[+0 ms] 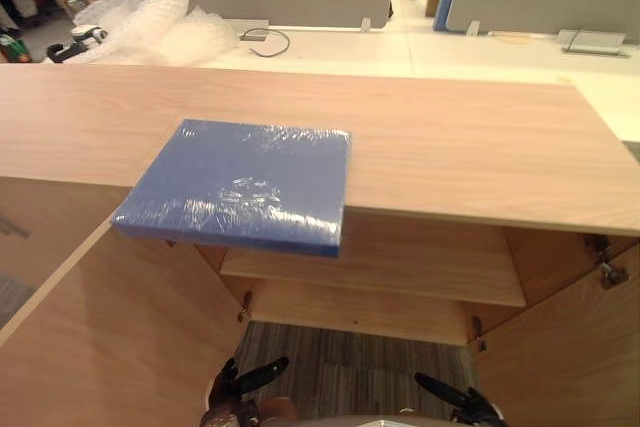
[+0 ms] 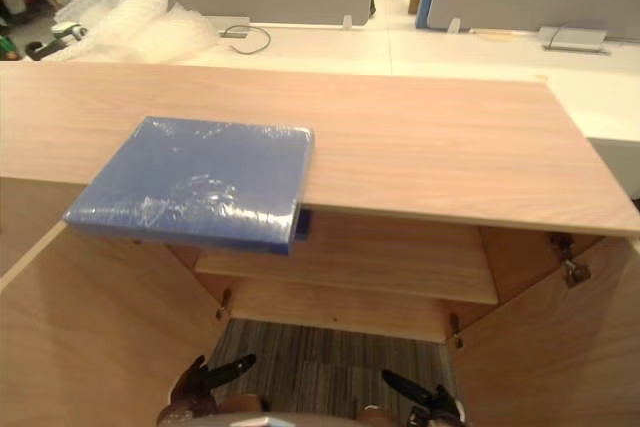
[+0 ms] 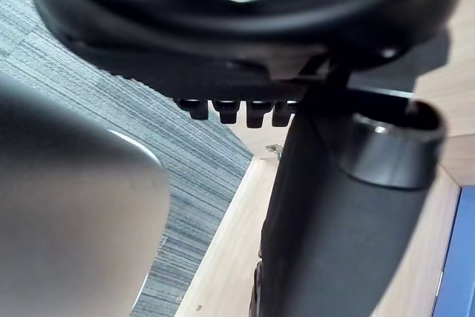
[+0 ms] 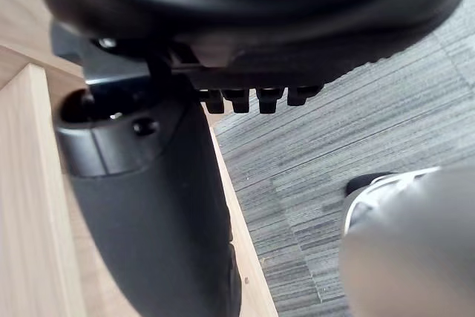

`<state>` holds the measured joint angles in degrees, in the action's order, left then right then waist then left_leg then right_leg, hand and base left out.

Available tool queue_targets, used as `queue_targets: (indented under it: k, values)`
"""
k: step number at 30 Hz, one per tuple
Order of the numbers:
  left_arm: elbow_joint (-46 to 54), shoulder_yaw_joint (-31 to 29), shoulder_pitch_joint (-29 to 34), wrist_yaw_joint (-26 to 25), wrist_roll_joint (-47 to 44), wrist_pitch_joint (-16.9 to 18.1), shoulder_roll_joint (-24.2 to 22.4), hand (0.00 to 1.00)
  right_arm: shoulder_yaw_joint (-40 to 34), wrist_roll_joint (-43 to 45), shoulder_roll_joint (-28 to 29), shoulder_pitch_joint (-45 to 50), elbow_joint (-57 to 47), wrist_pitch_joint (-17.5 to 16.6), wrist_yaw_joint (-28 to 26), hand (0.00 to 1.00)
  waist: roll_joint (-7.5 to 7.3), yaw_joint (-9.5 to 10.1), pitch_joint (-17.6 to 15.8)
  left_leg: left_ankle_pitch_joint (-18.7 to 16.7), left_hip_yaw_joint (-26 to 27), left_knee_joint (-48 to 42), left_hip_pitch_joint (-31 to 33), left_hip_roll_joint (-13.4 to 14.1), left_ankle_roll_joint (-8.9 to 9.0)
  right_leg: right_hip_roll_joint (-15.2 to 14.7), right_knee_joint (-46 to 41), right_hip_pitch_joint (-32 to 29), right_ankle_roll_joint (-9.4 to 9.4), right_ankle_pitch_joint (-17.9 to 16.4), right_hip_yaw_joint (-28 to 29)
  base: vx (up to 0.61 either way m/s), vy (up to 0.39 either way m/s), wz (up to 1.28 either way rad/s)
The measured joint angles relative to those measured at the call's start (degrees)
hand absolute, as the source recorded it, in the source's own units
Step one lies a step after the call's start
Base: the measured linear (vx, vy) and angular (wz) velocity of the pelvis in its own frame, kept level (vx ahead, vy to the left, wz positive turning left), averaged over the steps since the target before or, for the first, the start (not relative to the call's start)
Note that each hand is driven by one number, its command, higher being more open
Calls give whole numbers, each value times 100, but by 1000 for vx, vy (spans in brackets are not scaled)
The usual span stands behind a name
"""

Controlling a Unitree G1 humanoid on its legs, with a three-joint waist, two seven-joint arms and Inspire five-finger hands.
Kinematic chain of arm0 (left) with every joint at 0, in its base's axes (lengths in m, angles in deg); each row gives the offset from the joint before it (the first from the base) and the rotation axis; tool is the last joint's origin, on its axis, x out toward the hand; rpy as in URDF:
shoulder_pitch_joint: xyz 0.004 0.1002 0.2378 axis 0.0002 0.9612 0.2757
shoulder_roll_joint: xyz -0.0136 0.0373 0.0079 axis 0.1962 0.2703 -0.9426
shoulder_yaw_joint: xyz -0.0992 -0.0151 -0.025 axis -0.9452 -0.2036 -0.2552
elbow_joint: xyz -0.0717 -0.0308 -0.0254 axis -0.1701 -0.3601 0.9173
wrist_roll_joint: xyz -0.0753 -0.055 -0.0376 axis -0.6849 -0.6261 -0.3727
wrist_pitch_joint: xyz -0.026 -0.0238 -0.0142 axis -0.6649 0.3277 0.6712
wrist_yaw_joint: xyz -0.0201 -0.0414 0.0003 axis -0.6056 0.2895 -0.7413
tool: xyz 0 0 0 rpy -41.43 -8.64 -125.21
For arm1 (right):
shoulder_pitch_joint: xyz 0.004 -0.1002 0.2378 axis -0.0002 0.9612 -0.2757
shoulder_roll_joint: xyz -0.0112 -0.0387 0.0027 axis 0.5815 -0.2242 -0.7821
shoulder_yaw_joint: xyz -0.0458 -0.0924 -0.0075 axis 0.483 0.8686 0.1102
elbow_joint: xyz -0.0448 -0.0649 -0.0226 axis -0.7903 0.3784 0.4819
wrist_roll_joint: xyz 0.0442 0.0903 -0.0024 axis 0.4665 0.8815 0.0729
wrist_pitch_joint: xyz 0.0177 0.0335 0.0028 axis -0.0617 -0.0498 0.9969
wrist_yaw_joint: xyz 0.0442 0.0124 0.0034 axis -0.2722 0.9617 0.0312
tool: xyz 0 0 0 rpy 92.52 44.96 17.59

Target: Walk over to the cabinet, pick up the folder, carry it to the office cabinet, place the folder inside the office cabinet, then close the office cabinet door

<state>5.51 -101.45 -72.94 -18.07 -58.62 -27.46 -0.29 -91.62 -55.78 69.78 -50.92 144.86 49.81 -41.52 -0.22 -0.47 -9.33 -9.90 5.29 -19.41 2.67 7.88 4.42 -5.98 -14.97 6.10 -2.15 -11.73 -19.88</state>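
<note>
**A:** Where'd we have the blue folder (image 1: 240, 185)?
**B:** On the bench (image 1: 460, 137), overhanging its front edge, up ahead, leftish. Our left hand (image 1: 230, 389) was nearer. It and our right hand (image 1: 462, 404) hung slack-fingered, empty.

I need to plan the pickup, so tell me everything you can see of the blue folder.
The blue folder is flat, rectangular and wrapped in crinkled clear film. It lies flat on the wooden cabinet top, turned slightly askew, its near edge overhanging the open cabinet front. Only the top touches it; nothing rests on it.
</note>
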Motion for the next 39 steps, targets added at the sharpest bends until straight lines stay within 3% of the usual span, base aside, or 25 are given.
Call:
queue_targets:
  k: [3,7,11,14,18,21,24,29,31,32,39]
  values:
    - [-111,46,8,52,1,-3,64,100,95,-6,148,42,-34,-5,-45,100,-79,11,84,51,61,265,-249,-223,-82,-207,89,145,-147,91,8,146,102,2]
    - [-160,94,30,117,-41,-3,25,100,95,-134,145,46,-37,-8,-126,100,-36,19,139,210,61,731,-576,-393,-182,-359,42,246,-245,155,-2,71,53,8]
    - [-162,107,145,396,-978,-3,50,100,98,-162,136,48,-36,-3,-222,100,-29,20,137,509,38,1276,-843,-454,-175,-399,-23,258,-273,171,-25,20,-33,6]
    - [90,460,306,523,-1742,-9,123,100,126,-256,73,69,-37,2,-278,100,-15,20,126,735,-47,1590,-967,-486,-183,-421,-108,250,-274,171,-101,-35,-72,18]
    - [1817,1233,1057,633,-2470,8,79,100,406,-407,-76,233,-298,25,-332,100,22,57,82,1022,-302,1952,-967,-646,-243,-603,-326,138,-351,96,-316,-98,-42,29]
    - [2922,1445,1502,633,-2463,12,53,100,617,-564,-91,240,-436,37,-339,100,-81,149,-4,1097,-325,2096,-944,-836,-291,-796,-313,98,-358,-170,-362,-149,-25,9]
    - [4102,1477,1926,614,-2392,9,52,100,835,-607,-100,301,-494,65,-319,100,-169,209,18,1248,-492,2187,-830,-915,-311,-858,-319,65,-376,-214,-652,-102,-24,42]
    - [5388,1277,2111,250,-1343,18,-128,100,1017,-632,-63,355,-463,119,-207,100,-286,507,23,1256,-668,1904,-513,-924,-301,-878,-203,122,-435,-89,-991,-24,-16,39]
    - [5803,1164,2106,-295,-71,28,-307,100,1083,-632,46,338,-403,119,-52,100,-378,591,77,1243,-795,1796,-377,-965,-309,-893,-154,172,-449,-40,-1116,44,9,33]
    - [6075,1148,2117,-835,916,26,-462,100,1105,-625,170,331,-397,114,80,100,-418,611,85,1187,-881,1670,-322,-999,-345,-901,-126,240,-473,2,-1195,47,14,33]
    - [6463,1086,2259,-2418,2843,-54,-637,100,1209,-627,308,395,-398,73,430,100,-482,677,139,943,-1088,1529,-334,-1032,-372,-932,-218,411,-436,69,-1329,16,24,18]
